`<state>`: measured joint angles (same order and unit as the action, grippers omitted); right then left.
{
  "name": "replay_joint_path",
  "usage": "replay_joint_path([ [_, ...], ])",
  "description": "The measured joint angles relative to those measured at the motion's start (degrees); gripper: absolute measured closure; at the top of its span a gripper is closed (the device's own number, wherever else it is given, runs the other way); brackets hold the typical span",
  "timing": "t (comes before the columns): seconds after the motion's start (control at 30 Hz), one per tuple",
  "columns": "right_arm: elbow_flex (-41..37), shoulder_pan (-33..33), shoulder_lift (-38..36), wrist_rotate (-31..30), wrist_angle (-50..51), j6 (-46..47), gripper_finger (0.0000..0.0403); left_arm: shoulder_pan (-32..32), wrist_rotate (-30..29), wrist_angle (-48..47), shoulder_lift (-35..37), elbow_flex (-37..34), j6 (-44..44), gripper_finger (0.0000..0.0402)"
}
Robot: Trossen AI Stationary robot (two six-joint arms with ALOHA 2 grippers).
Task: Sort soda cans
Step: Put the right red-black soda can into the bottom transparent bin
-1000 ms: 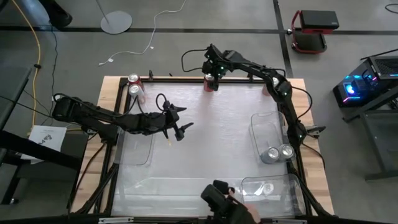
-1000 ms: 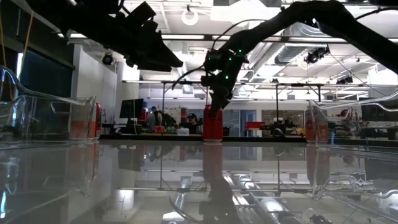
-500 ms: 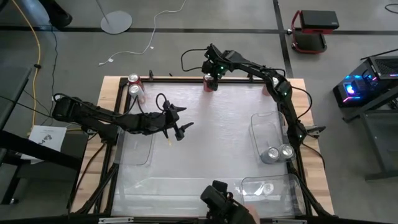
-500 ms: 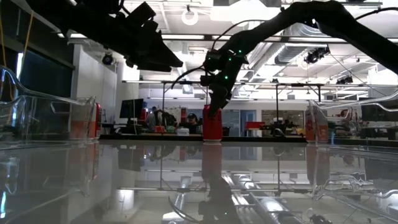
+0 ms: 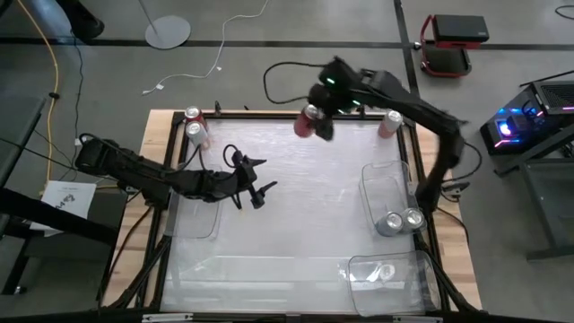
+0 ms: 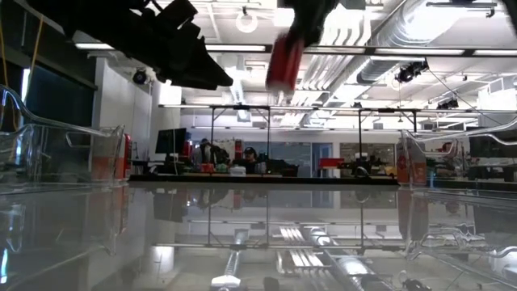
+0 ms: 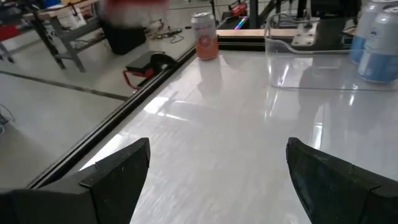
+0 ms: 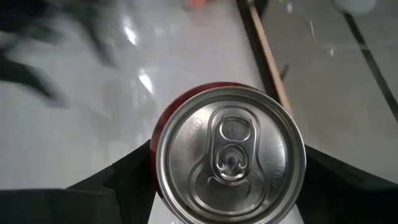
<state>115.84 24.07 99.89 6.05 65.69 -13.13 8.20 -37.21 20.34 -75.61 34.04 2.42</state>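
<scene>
My right gripper (image 5: 316,122) is high over the table's far edge, shut on a red soda can (image 5: 307,120) that shows blurred in the low view (image 6: 284,60). A pink-white can (image 5: 390,122) stands at the far right, upright on its base. Two cans (image 5: 194,123) stand at the far left corner. Two silver cans (image 5: 403,220) stand in the right clear tray (image 5: 375,184), and the near tray is empty. My left gripper (image 5: 258,178) hovers open over the table's left middle, with nothing between its fingers (image 7: 118,177). My right gripper pinches the red can's side wall (image 8: 163,146) just below its silver top (image 8: 230,152), one finger (image 8: 127,177) on each side. The fingers slant down from the far side. The can is lifted clear of the table and tilts a little.
A second clear tray (image 5: 193,215) lies under my left arm at the table's left. A black frame (image 5: 269,114) runs along the table's edges. The middle of the table (image 5: 305,215) is bare.
My right gripper has risen steeply from the table's far edge and come a little toward the right. The red can, which stood upright on the table there, has gone up with it and is now lifted clear and slightly tipped.
</scene>
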Motion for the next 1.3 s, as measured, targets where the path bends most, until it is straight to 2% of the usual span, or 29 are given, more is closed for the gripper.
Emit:
replay_joint_path([
  [0.17, 0.06, -14.43, -9.40, -6.07, 6.81, 11.24, 0.0118, 2.67, -2.44, 0.02, 0.00, 0.00, 0.39, 0.0048],
  [0.37, 0.02, -37.90, -16.22, -16.71, 10.71, 32.55, 0.0118, 5.28, -5.07, 0.43, 0.00, 0.00, 2.19, 0.0048],
  [0.6, -0.60, -64.38, -14.36, -33.01, 17.51, 57.54, 0.0118, 7.17, -5.84, 0.52, 0.00, -0.02, 4.56, 0.0048],
  [0.7, -1.74, -72.07, -11.36, -35.34, 20.77, 67.74, 0.0118, 7.52, -5.88, 0.53, 0.00, -0.02, 5.85, 0.0048],
  [0.83, -8.47, -78.64, -8.72, -35.59, 19.94, 79.25, 0.0118, 7.68, -6.80, 0.52, 0.00, -0.02, 7.48, 0.0048],
  [0.97, -19.48, -82.18, -9.23, -34.52, 15.80, 88.45, 0.0118, 7.67, -6.88, 0.52, 0.00, -0.02, 7.95, 0.0048],
  [1.17, -33.35, -82.70, -12.86, -31.06, -3.30, 90.56, 0.0118, 7.68, -6.88, 0.52, 0.00, -0.02, 8.98, 0.0048],
  [1.3, -38.87, -82.15, -12.84, -28.66, -7.74, 91.38, 0.0118, 7.66, -6.89, 0.52, 0.00, -0.02, 9.23, 0.0048],
])
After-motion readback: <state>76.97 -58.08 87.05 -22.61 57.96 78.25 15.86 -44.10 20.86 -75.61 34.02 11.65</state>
